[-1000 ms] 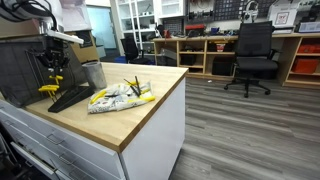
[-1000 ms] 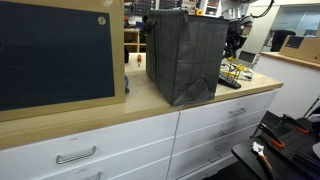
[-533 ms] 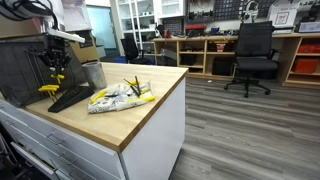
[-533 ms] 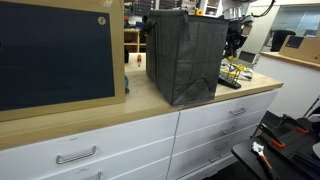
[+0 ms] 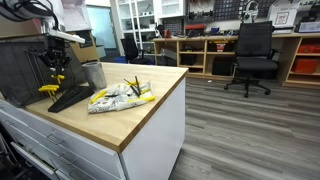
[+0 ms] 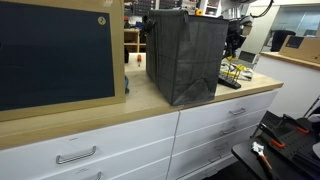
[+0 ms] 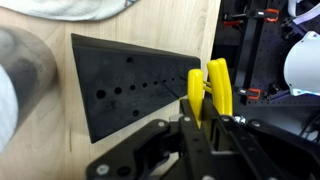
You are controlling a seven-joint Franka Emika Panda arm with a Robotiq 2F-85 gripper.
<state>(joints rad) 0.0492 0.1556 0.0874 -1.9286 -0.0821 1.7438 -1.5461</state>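
Fingers (image 7: pixel 186 128) are being shown nearly closed, with the yellow-handled tool (image 7: pixel 214 88) being clamped between them; the tool is being held at the narrow end of the black block with holes (image 7: pixel 125 95), which is lying on the wooden table (image 5: pixel 150 112); whether tool and block are touching cannot be told; in an exterior view a metal cup (image 5: pixel 93 73) is being seen just beside the block, a white bag (image 5: pixel 118 97) near it; a dark fabric bin (image 6: pixel 185 55) is being seen beside the arm.

Bag (image 5: pixel 20 70) and cup (image 5: pixel 92 73) sit to one side of the hand (image 5: pixel 55 80); countertop (image 5: pixel 140 120) front lies open.
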